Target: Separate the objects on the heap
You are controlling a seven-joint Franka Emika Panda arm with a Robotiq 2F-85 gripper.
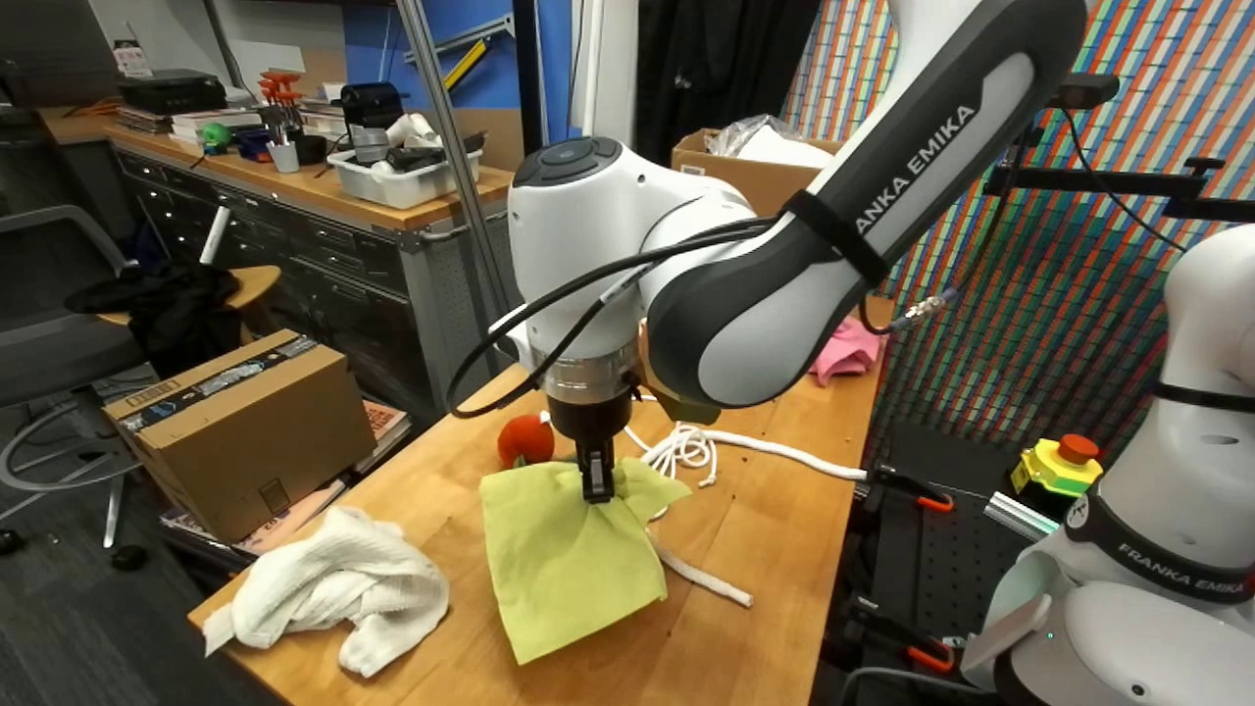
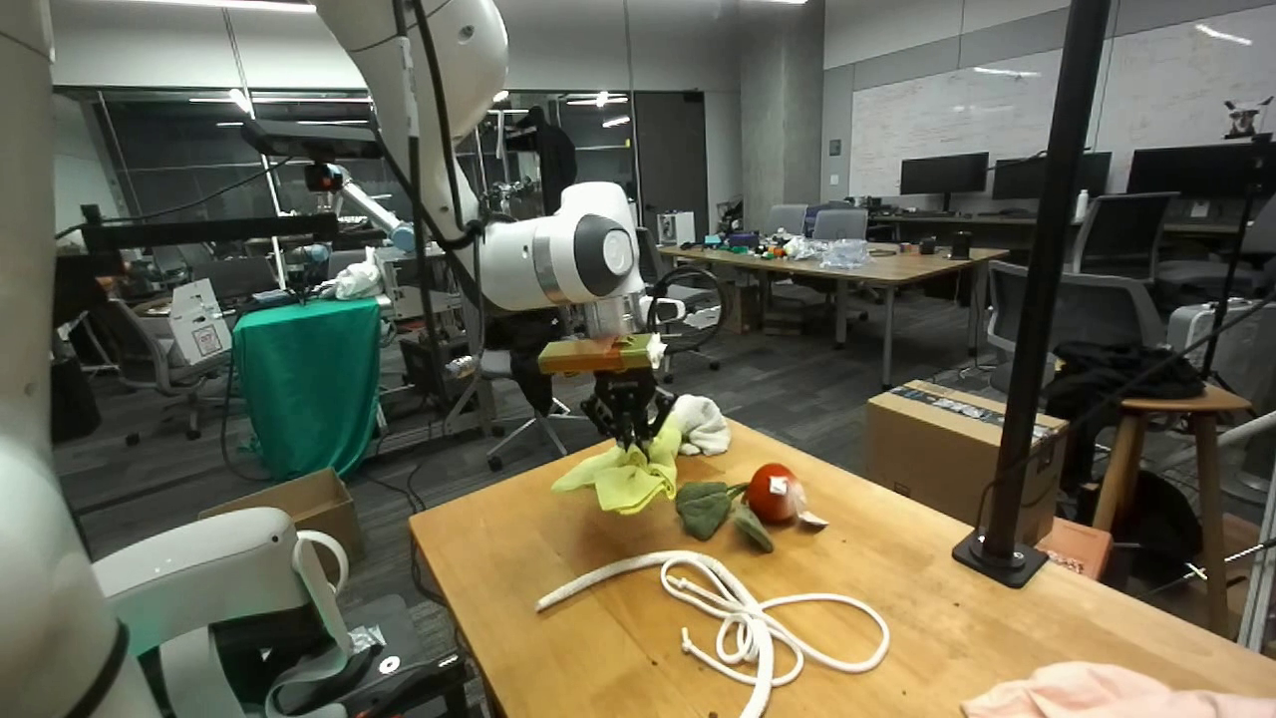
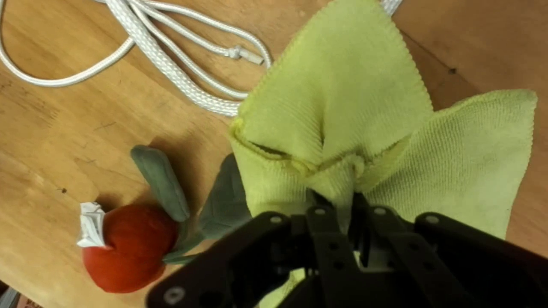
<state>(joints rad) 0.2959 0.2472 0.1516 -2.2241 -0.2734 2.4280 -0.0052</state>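
the gripper (image 3: 336, 205), low in the middle of the wrist view, has its jaws nearly together on a pinch of the yellow-green cloth (image 3: 359, 107), which fans out above and to the right. the white cord (image 3: 162, 64) runs in from upper left and passes out of sight behind it, and the red-and-green toy (image 3: 130, 248) lies lower left, so lifting, then going rightward in that frame, should probably part them.

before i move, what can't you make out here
Pink cloth: cut off by the bottom edge in an exterior view.
White cord: partly hidden by the yellow cloth in the wrist view.
Towel: partly behind that cloth in an exterior view.
Box: print too small to read in an exterior view.
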